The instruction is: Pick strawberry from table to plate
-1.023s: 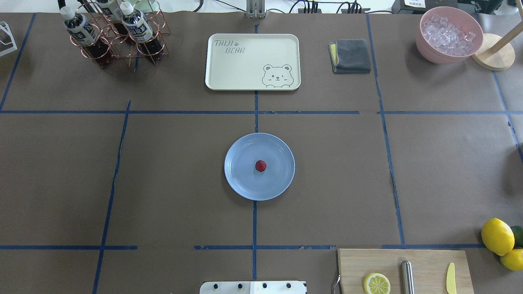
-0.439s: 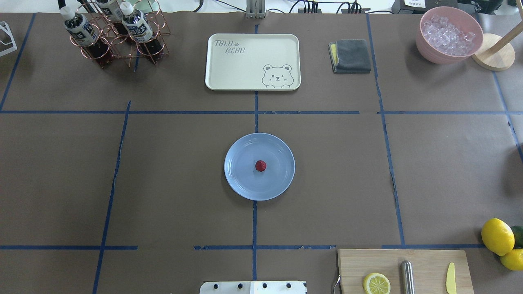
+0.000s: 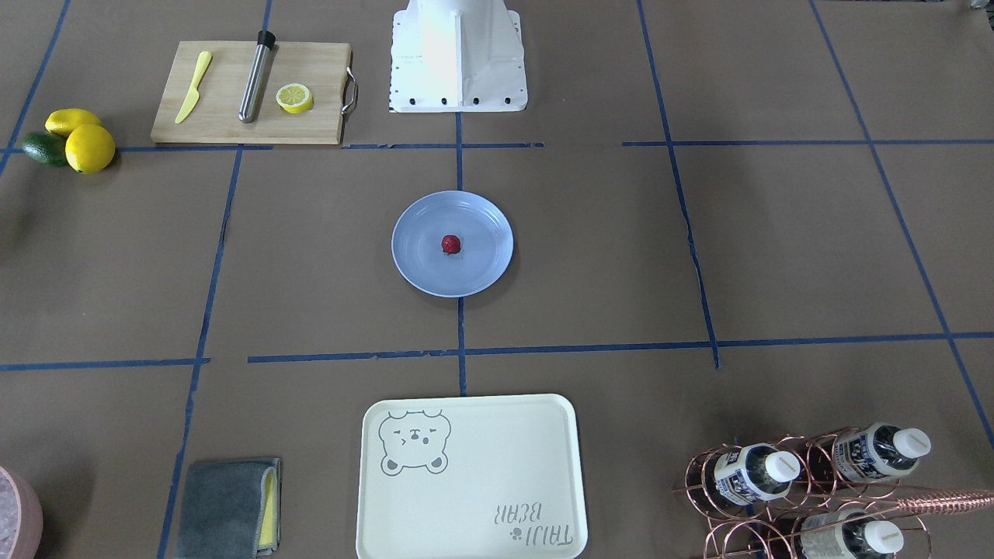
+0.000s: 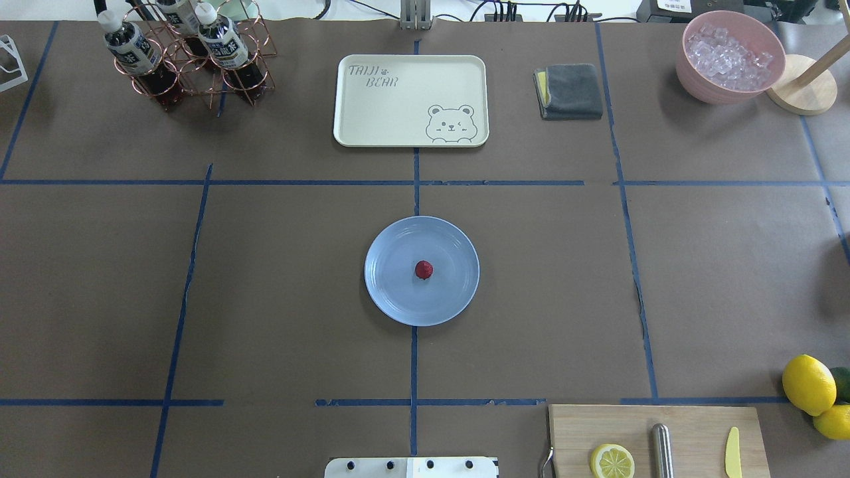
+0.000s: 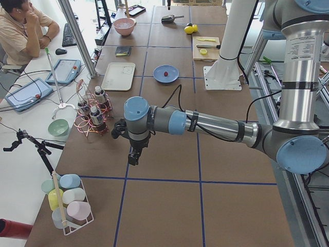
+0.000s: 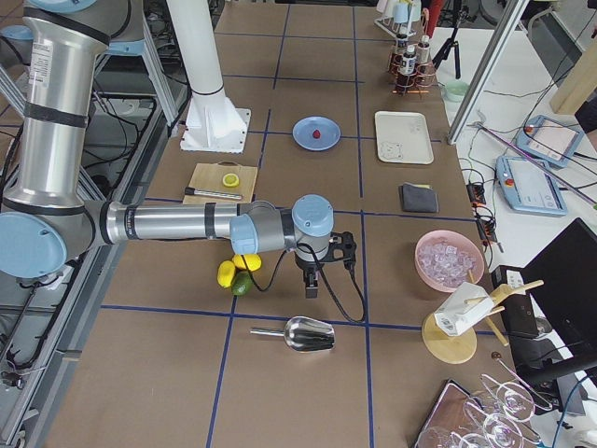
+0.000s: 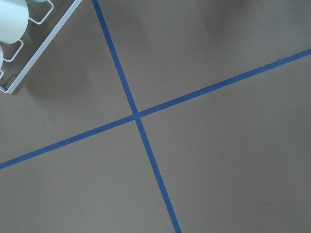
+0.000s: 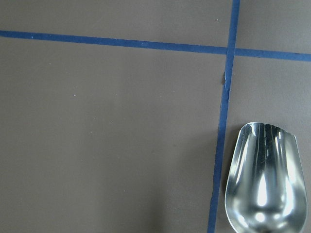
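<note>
The small dark-red strawberry (image 4: pixel 424 269) (image 3: pixel 450 244) rests in the middle of the round pale blue plate (image 4: pixel 392 295) (image 3: pixel 483 264), which lies at the centre of the brown taped table (image 4: pixel 279 279). Neither arm appears in the overhead or front-facing views. In the exterior left view my left gripper (image 5: pixel 132 157) hangs over bare table far from the plate (image 5: pixel 158 76). In the exterior right view my right gripper (image 6: pixel 311 289) hangs near a metal scoop (image 6: pixel 308 333), also far from the plate (image 6: pixel 303 136). Whether either gripper is open or shut, I cannot tell.
A cream bear tray (image 4: pixel 410 99) and folded grey cloth (image 4: pixel 570 91) lie beyond the plate. A copper bottle rack (image 4: pixel 189 56) stands far left, a pink ice bowl (image 4: pixel 729 56) far right. A cutting board (image 4: pixel 657 441) with a lemon half sits near the lemons (image 4: pixel 808 384).
</note>
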You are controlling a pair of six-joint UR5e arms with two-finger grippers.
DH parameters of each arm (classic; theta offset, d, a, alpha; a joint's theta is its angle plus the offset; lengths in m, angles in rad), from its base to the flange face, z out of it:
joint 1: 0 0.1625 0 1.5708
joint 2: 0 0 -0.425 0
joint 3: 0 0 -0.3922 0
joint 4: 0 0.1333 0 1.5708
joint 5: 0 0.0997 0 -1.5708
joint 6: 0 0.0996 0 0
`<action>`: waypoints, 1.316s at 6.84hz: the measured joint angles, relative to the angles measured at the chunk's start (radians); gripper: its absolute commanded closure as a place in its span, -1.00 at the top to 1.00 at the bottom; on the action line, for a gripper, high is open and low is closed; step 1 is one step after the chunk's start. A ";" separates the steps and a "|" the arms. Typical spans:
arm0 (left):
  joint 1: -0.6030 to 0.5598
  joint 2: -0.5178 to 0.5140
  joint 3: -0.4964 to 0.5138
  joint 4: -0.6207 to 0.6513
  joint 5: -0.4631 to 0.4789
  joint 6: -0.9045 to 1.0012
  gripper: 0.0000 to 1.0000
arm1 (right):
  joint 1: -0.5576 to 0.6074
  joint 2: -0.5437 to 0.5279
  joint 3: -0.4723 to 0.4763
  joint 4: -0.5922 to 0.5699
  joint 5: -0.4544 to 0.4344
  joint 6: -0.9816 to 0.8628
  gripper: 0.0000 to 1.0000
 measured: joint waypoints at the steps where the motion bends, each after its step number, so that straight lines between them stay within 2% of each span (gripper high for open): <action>1: 0.000 0.000 0.004 -0.002 -0.004 0.000 1.00 | -0.002 0.000 0.000 0.000 0.000 0.000 1.00; 9: 0.001 0.000 0.002 -0.025 -0.010 0.002 1.00 | -0.013 0.000 -0.012 -0.001 0.001 0.001 1.00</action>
